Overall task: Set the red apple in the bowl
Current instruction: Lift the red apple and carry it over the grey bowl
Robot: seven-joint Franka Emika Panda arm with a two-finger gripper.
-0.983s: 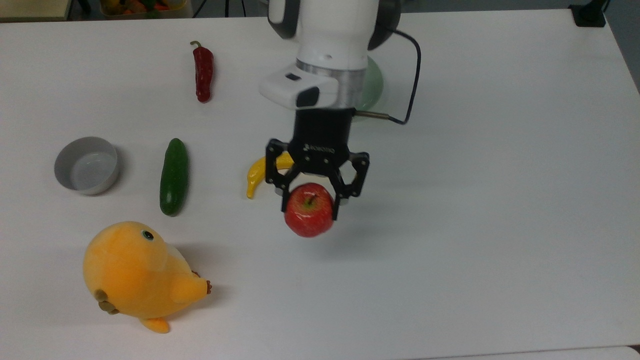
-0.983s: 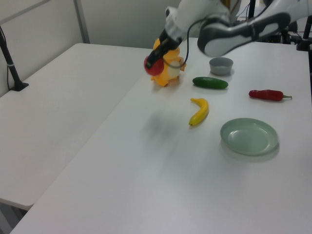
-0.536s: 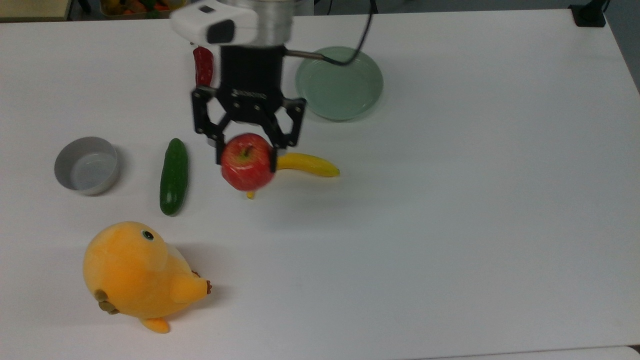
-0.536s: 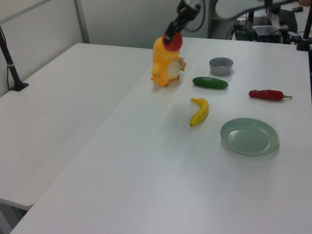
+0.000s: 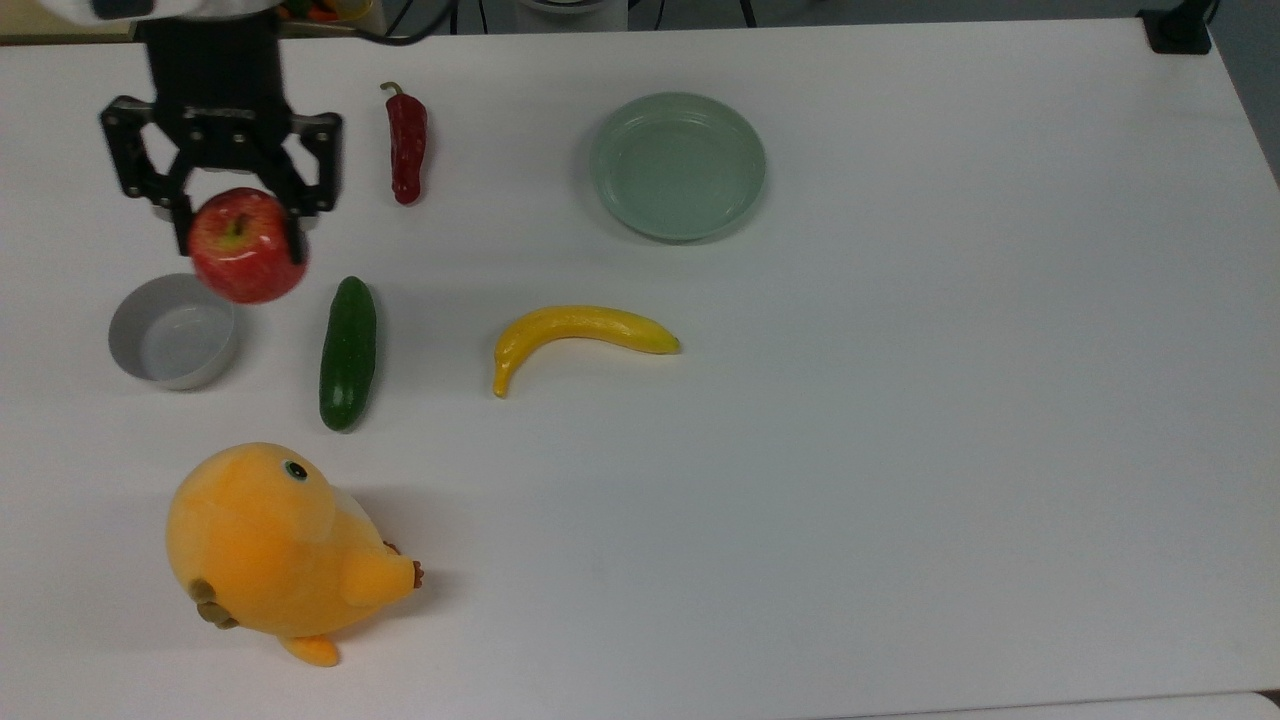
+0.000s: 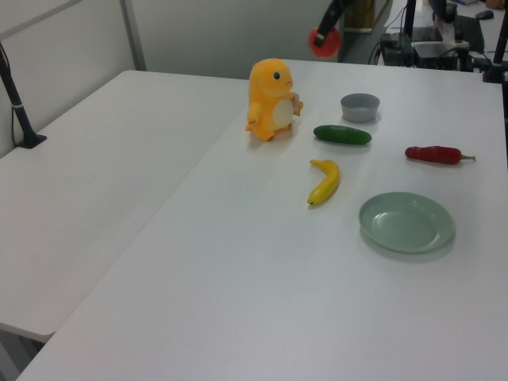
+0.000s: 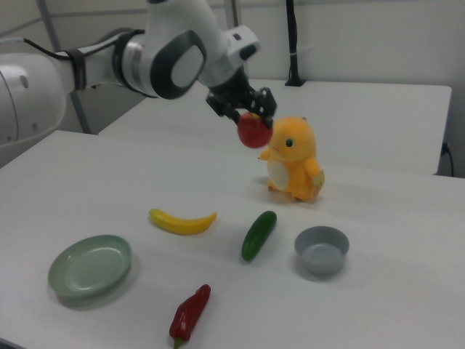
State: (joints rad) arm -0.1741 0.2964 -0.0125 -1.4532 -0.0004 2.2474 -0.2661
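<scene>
My gripper (image 5: 240,225) is shut on the red apple (image 5: 246,247), holding it high above the table. In the top view the apple overlaps the upper right rim of the grey bowl (image 5: 172,330). From the left view the red apple (image 6: 324,42) hangs well above and to the left of the bowl (image 6: 359,105). The right view has the gripper (image 7: 251,120) gripping the apple (image 7: 253,131) in the air in front of the plush toy, far above the empty bowl (image 7: 321,249).
On the white table lie a green cucumber (image 5: 347,352), a yellow banana (image 5: 575,334), a dark red chili pepper (image 5: 407,145) and a pale green plate (image 5: 678,165). An orange plush toy (image 5: 275,548) stands near the front left in the top view.
The gripper carried the apple leftward and away across the top view, from above the banana to beside the bowl, rising higher. The plate and banana are uncovered now.
</scene>
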